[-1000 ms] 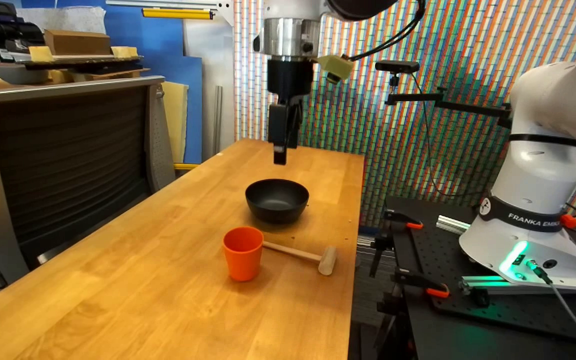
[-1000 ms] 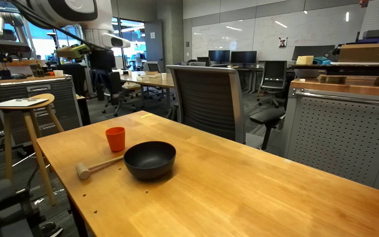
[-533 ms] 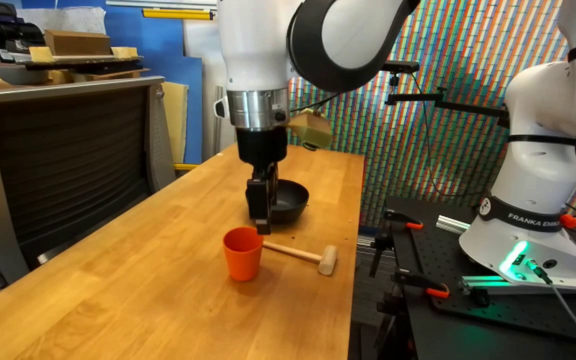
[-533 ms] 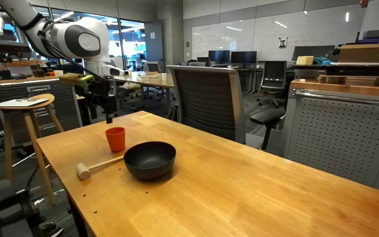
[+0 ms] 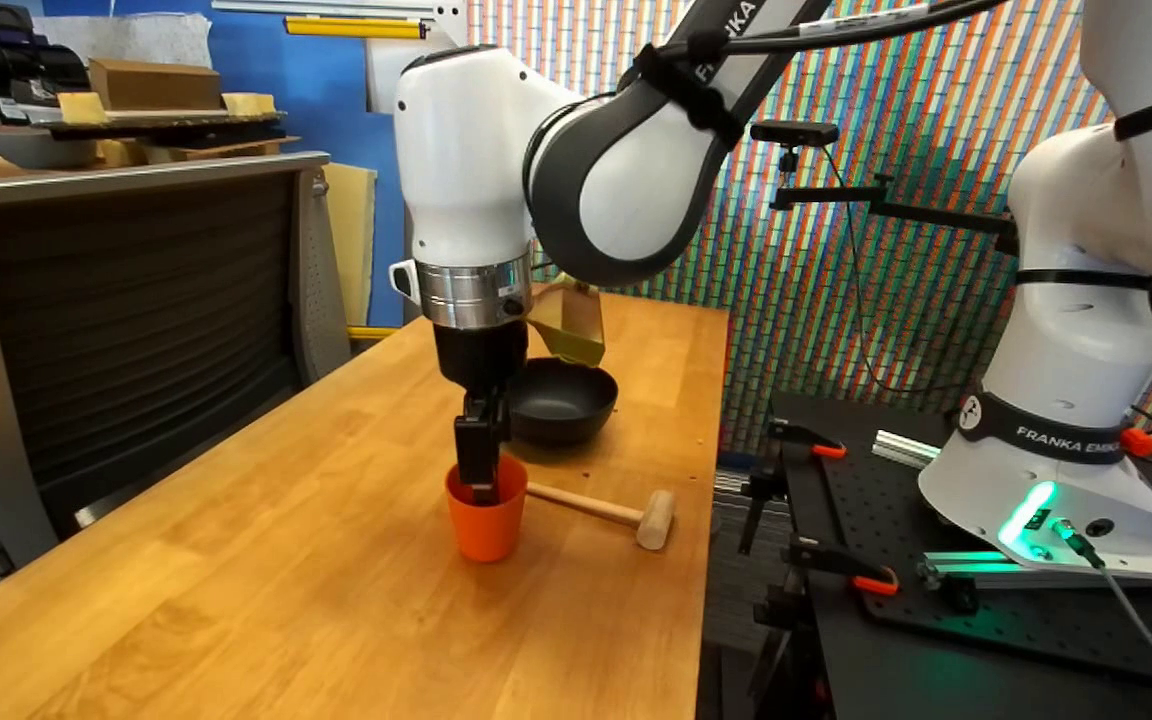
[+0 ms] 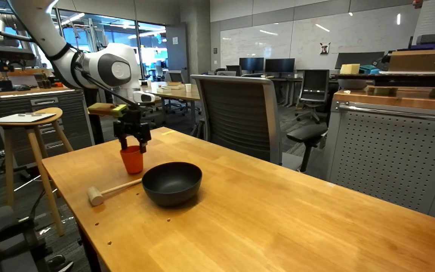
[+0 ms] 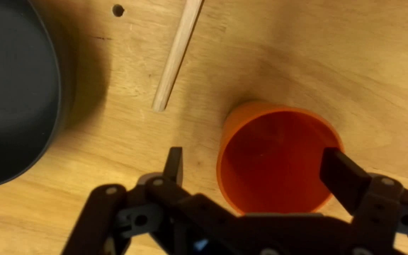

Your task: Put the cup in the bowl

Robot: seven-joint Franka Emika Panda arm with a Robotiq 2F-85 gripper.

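Observation:
The orange-red cup (image 5: 488, 538) stands upright on the wooden table; it also shows in an exterior view (image 6: 133, 163) and the wrist view (image 7: 275, 163). My gripper (image 6: 133, 148) is open and pointing down at the cup's rim. In the wrist view, the gripper (image 7: 251, 156) has its left finger outside the cup on the bowl side, with a gap. Its right finger overlaps the far rim; I cannot tell whether it is inside the mouth or above it. The black bowl (image 5: 564, 425) sits near the cup and also shows in an exterior view (image 6: 172, 197) and the wrist view (image 7: 12, 81).
A light wooden mallet (image 5: 654, 520) lies beside the cup and bowl, its handle end between them. It also shows in an exterior view (image 6: 95, 196) and the wrist view (image 7: 175, 60). An office chair (image 6: 240, 121) stands along the table (image 6: 278, 223).
My gripper has moved from high above the bowl area over to the cup and down to its rim. The cup, bowl and mallet have stayed in place.

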